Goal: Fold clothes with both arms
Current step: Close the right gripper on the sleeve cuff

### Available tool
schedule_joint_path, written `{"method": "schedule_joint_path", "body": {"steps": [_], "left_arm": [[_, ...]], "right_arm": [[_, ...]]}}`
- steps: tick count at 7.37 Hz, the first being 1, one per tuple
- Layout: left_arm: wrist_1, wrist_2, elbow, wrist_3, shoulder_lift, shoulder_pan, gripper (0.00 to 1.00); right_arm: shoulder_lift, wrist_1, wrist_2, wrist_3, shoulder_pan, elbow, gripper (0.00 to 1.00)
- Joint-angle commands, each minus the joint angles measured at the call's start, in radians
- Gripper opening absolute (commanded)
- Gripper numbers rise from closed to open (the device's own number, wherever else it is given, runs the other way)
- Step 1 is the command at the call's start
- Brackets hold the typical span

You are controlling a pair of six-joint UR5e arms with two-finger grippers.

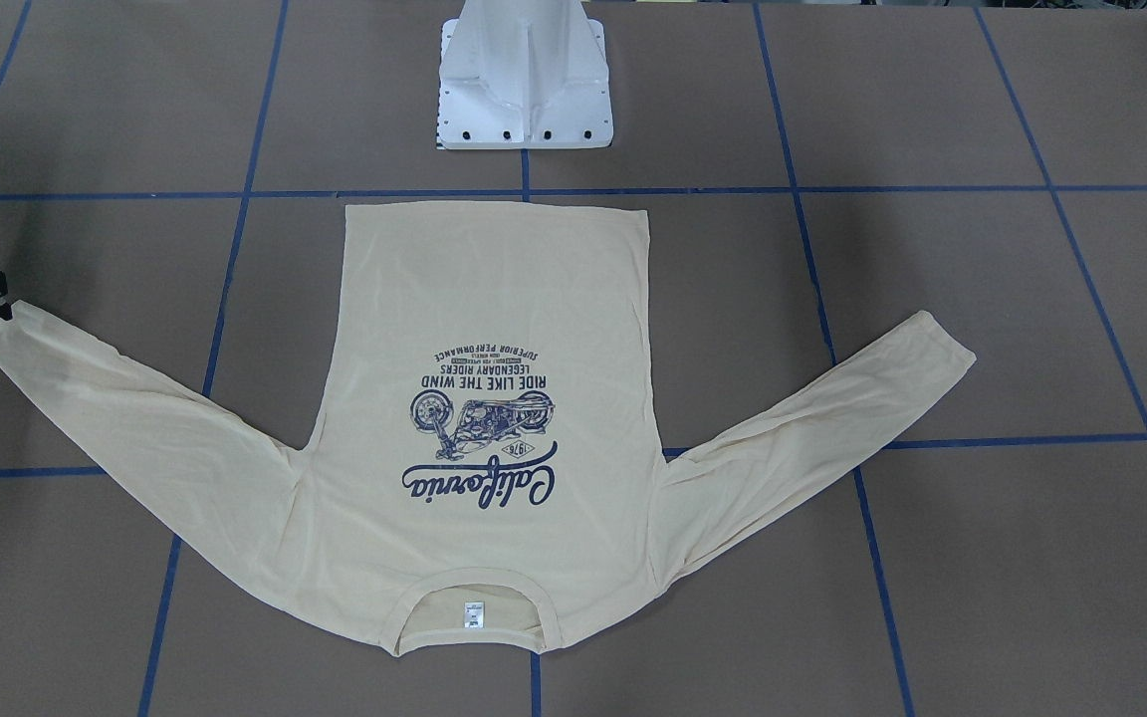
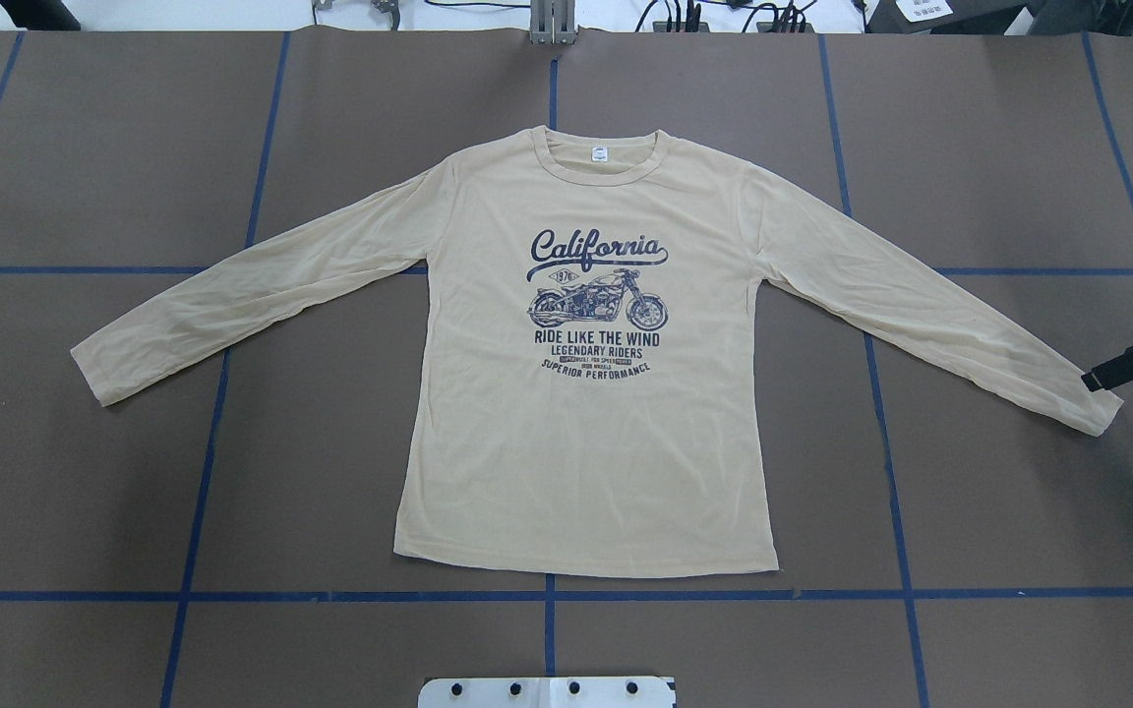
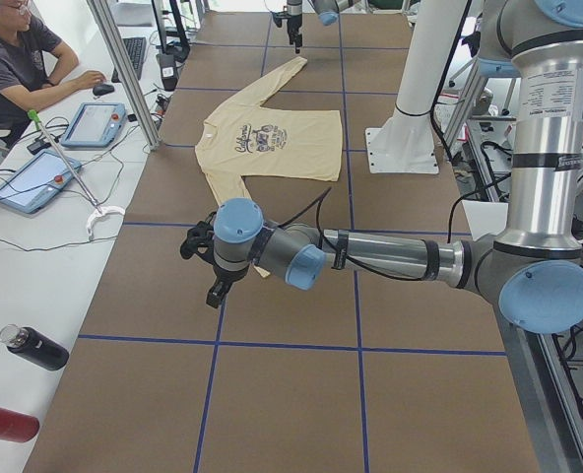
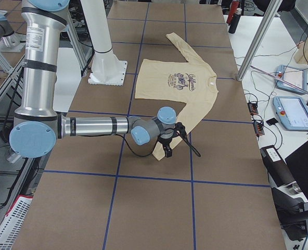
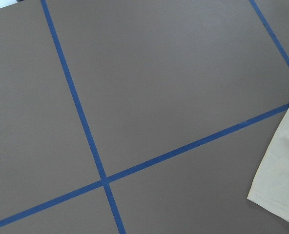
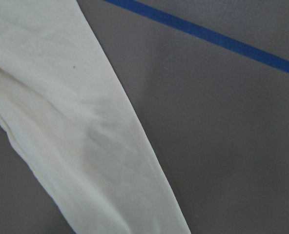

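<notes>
Beside the left gripper (image 3: 213,288): the left cuff (image 5: 281,175) lies just off to one side, not beneath it. The fingers stand wide open.
Between the grippers: the shirt (image 2: 586,442) is flat and print-up, with its collar on the far side. Each sleeve's long axis slants outward toward its own gripper.
Under the right gripper (image 2: 1112,324): the right cuff (image 2: 1088,398). The fingers are spread and one tip is at the cuff's edge, so this arm looks nearer its pinch.
Surface: a brown table (image 2: 970,492) with tape lines (image 2: 724,594). The thin knit probably needs a low pinch.
Room: table stretches beyond both cuffs, and the pedestal base (image 2: 547,691) sits near the hem.
</notes>
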Motion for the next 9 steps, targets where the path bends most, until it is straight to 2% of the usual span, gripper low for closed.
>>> {"method": "schedule_joint_path", "body": {"steps": [1,2,6,8,9], "left_arm": [[0.000,0.000,0.000,0.000,0.000,0.000,1.00],[0.000,-0.006,0.000,0.000,0.000,0.000,1.00],[0.000,-0.011,0.001,-0.001,0.000,0.000,1.00],[0.000,-0.011,-0.002,-0.003,0.000,0.000,1.00],[0.000,-0.040,0.000,-0.003,0.000,0.000,1.00]], "right_arm": [[-0.006,0.237,0.002,0.089,-0.012,-0.083,1.00],[-0.006,0.280,0.003,0.151,-0.032,-0.100,1.00],[-0.006,0.271,0.007,0.158,-0.046,-0.128,1.00],[-0.044,0.273,0.007,0.159,-0.046,-0.122,0.99],[-0.046,0.271,0.006,0.159,-0.047,-0.125,0.98]]}}
